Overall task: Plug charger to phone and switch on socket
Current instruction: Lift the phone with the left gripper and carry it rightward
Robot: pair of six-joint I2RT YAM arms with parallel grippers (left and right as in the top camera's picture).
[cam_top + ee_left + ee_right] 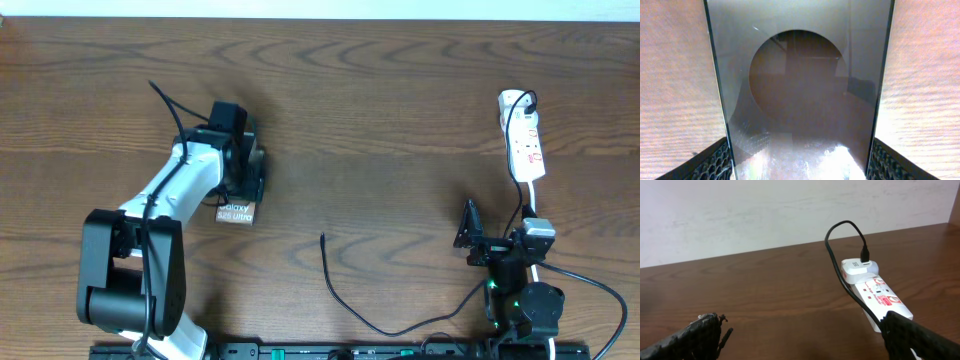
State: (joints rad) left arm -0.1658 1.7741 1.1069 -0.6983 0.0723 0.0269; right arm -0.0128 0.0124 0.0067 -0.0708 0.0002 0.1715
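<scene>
Overhead: brown wood table (400, 120), 2 arms at the near edge. At left, the phone (236, 211) lies flat, long axis near-to-far w/ a slight tilt; only its near end w/ white lettering shows, the rest is under the left arm. Left wrist view fills that in: glossy dark slab w/ a circular ring mark, and the left gripper (800, 157) is clamped across its width, black pads (715, 162) pressed against both long edges. At far right, the socket (523, 140), white w/ red markings, also runs near-to-far. The charger (345, 300) is a thin black cable: it starts at the socket's far end, runs near along the strip, passes behind the right arm, loops along the near edge & ends mid-table, loose tip pointing far, well apart from the phone. Right wrist view adds the white adapter (857, 269) plugged into the socket's far end w/ the cable arching out of it, and the right gripper (805, 325) spread wide, holding nothing.
</scene>
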